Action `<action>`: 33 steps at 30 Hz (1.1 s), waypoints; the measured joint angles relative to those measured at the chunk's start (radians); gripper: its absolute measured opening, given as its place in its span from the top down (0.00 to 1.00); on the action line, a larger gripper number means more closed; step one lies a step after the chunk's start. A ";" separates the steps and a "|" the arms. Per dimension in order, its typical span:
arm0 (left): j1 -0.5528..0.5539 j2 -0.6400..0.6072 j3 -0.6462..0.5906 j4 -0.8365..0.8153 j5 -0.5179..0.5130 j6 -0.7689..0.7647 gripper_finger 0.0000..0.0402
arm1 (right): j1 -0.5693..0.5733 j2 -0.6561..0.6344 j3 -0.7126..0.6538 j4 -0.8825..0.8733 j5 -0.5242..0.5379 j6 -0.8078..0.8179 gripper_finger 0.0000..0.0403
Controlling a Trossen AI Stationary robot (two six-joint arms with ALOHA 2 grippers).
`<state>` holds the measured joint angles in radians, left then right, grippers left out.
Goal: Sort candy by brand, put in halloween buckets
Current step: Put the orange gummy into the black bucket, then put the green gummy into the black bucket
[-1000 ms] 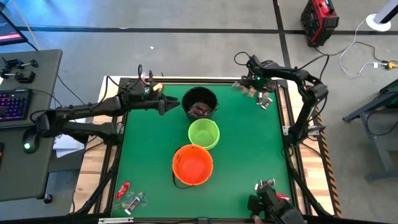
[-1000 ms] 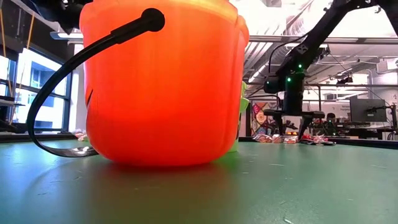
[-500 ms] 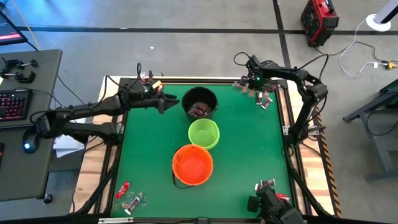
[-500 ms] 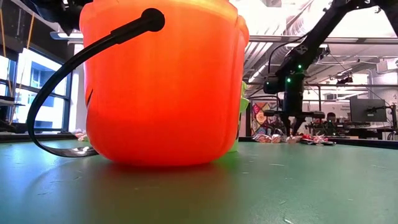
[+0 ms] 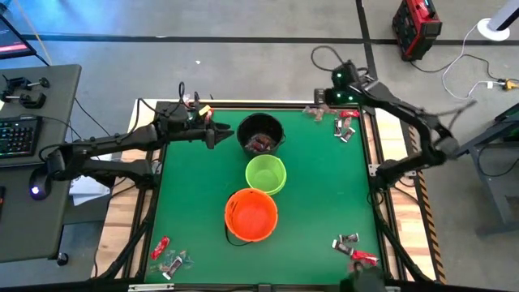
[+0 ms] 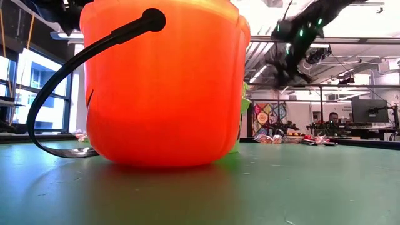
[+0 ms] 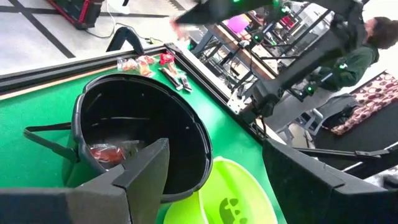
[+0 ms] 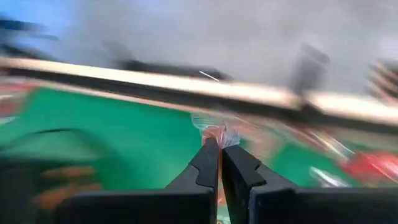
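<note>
A clear-wrapped candy piece (image 8: 214,132) with a reddish centre is pinched at the tips of the right gripper (image 8: 220,151), whose fingers are nearly together around it, raised near the table's far right corner above a small heap of candy (image 5: 342,126). The black bucket (image 5: 261,132) (some wrapped pieces inside), the lime green bucket (image 5: 266,173) and the orange bucket (image 5: 251,215) stand in a line down the green table (image 5: 324,195) — more candy lies at both near corners. The left gripper (image 7: 214,168) hovers just beside the black bucket's rim, fingers spread wide and empty.
</note>
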<state>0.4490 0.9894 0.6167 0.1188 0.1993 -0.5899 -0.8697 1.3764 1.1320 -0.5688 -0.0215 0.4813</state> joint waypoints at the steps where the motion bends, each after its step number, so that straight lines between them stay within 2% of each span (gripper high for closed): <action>1: 0.004 0.000 0.000 0.000 0.000 0.000 0.38 | 0.028 -0.022 0.000 0.047 -0.038 -0.009 1.00; 6: 0.025 0.000 0.000 0.000 -0.002 0.000 0.38 | 0.221 -0.031 0.001 0.248 -0.168 -0.021 1.00; 13: 0.042 0.000 0.000 0.000 -0.002 -0.007 0.38 | 0.501 0.112 0.001 0.406 -0.156 -0.159 1.00; 17: 0.042 0.000 0.000 0.001 -0.002 -0.008 0.38 | 0.564 0.184 0.001 0.526 -0.080 -0.191 1.00; 21: 0.042 0.000 0.000 0.001 -0.002 -0.018 0.38 | 0.566 0.207 0.001 0.548 -0.041 -0.143 0.98; 24: 0.042 0.000 0.000 0.000 -0.002 -0.028 0.38 | 0.553 0.209 0.000 0.518 -0.070 -0.139 0.88; 31: 0.042 0.000 0.000 -0.001 -0.001 -0.027 0.38 | 0.552 0.208 0.001 0.528 -0.085 -0.178 0.48; 33: 0.042 0.000 0.000 -0.001 -0.001 -0.027 0.38 | 0.539 0.208 0.025 0.483 -0.104 -0.203 0.39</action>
<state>0.4908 0.9890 0.6167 0.1177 0.1983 -0.6170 -0.3309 1.5848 1.1575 -0.0861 -0.1254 0.2785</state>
